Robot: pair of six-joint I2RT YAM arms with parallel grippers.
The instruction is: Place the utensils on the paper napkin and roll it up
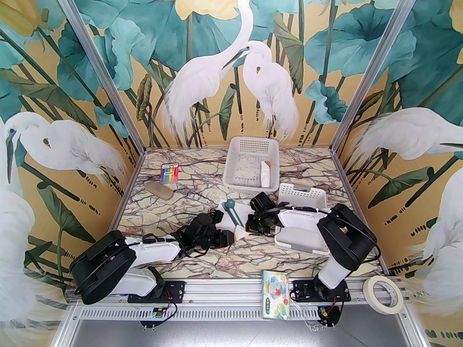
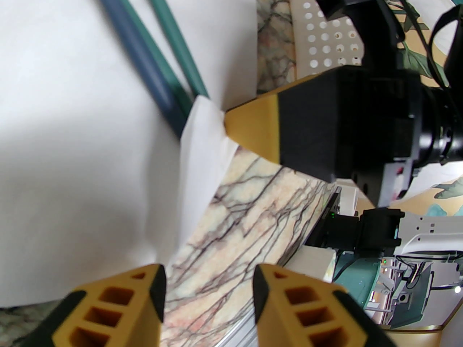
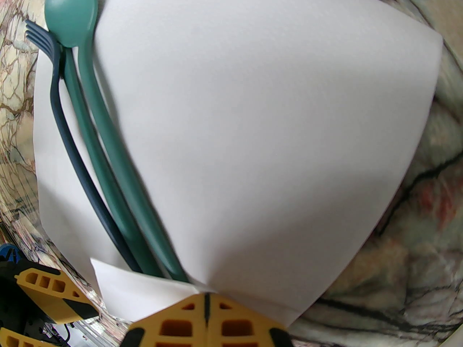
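The white paper napkin [image 1: 227, 223] [image 3: 260, 128] lies mid-table, one side folded up and over the utensils. A teal spoon [image 3: 70, 13] [image 1: 230, 205] and a dark fork [image 3: 39, 36] lie side by side on it, their handles [image 2: 155, 67] running under a turned-up corner flap [image 2: 204, 136]. My right gripper [image 3: 206, 307] [image 1: 253, 226] is shut, its yellow tip [image 2: 253, 128] pinching that corner. My left gripper [image 2: 209, 295] [image 1: 237, 236] hovers open just beside the napkin's near edge, with bare marble between its fingers.
A large white basket [image 1: 249, 146] at the back holds a paper-wrapped orange-tipped utensil [image 1: 266, 174]. A smaller basket [image 1: 302, 195] and a white box [image 1: 300, 239] sit under the right arm. A marker pack [image 1: 169, 174], stone [image 1: 161, 191], tissue pack [image 1: 276, 293] and tape roll [image 1: 383, 295] lie around.
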